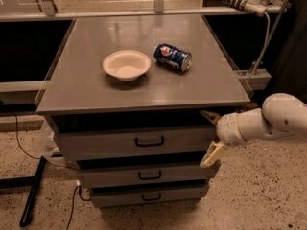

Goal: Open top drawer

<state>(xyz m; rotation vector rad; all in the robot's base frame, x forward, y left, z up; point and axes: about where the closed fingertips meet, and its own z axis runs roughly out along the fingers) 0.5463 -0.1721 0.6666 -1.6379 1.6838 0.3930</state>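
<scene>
We find the widest grey top drawer with its black bar handle (105, 145) barely out beneath the grey bench (144, 92). Our white gripper (210, 134) sits at its right end, fingers apart above and below the front, likely to pull it.

Gripper (211, 135) sits at the right front corner of the top drawer (110, 143); can't tell whether it's actually touching the panel there, since the corner is in shadow. The arm (273, 116) is cut off by the right edge, so nothing of the base shows. The drawer's interior is hidden: only a dark gap shows under the overhang of the cabinet top (144, 92). The lettering on the blue can (172, 57) is too small to read. A pale bundle (47, 140) to the left of the cabinet is mostly hidden behind it, can't identify it. The black stand leg (31, 195) at lower left runs out of frame. The fixtures along the back rail (158, 3) are clipped by the top edge.
</scene>
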